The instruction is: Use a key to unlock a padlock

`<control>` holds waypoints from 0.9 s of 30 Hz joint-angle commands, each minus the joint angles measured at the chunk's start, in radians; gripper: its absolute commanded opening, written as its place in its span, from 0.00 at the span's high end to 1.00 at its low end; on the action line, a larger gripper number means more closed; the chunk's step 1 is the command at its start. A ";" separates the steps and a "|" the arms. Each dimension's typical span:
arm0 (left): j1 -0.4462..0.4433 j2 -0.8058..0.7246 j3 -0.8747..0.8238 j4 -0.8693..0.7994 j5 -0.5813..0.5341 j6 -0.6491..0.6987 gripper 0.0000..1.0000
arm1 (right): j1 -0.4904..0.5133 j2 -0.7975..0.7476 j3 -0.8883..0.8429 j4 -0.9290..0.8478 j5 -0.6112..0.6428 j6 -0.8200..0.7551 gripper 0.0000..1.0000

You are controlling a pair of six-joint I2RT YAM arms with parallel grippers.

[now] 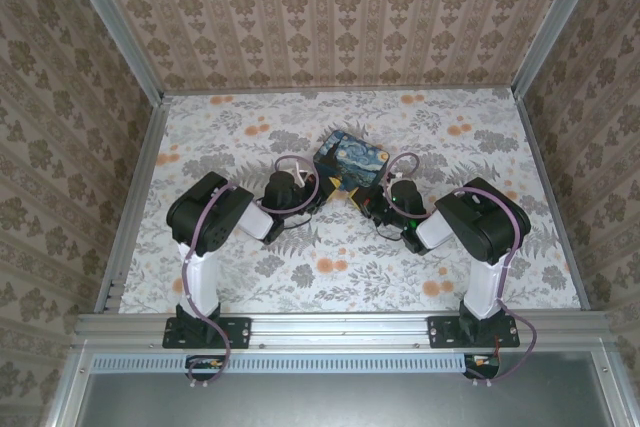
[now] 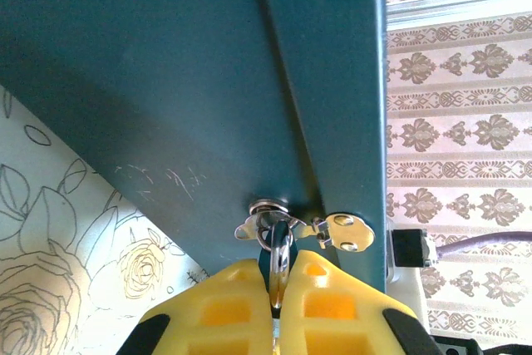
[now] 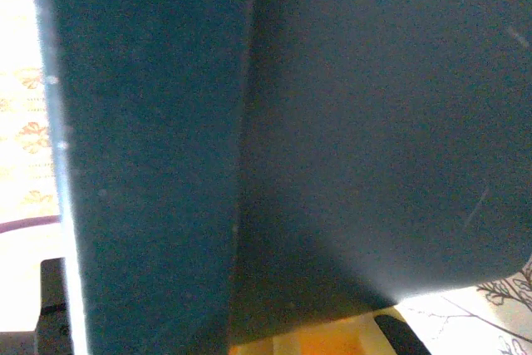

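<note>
Mid-table on the floral table (image 1: pixel 480 147), a blue-and-yellow painted box (image 1: pixel 345 159), one corner turned toward the arms. At that near corner, closing in from either side, the left gripper (image 1: pixel 312 194) and the right gripper (image 1: pixel 372 207), both hard up against the box walls. Above each wrist, a loop of purple cable (image 1: pixel 290 165). From the left wrist, close on the teal box wall: a small silver latch (image 2: pixel 268 208) with a winged tab (image 2: pixel 349 231), fixed just beside the box's corner edge. Hanging from that latch and dropping straight down between the yellow fingers (image 2: pixel 208 309): the padlock (image 2: pixel 280 255), with just its bright metal loop in sight and its body hidden between the pads. Pinched firmly there, jaws drawn almost together on the metal. From the right wrist, dark teal box walls very near, and a sliver of yellow-orange finger (image 3: pixel 303 342) at the bottom edge. Closed tight on that side too, jaws together; cannot tell whether anything lies between them. All around the table, patterned wallpaper walls (image 1: pixel 340 17).
</note>
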 commanded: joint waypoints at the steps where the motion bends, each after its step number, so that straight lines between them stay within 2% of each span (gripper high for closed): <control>1: -0.013 0.008 -0.007 0.059 0.009 -0.005 1.00 | -0.001 0.013 0.030 0.000 0.029 -0.003 1.00; 27: -0.024 0.042 -0.005 0.073 0.003 -0.007 1.00 | 0.000 -0.030 0.042 -0.004 0.024 -0.019 1.00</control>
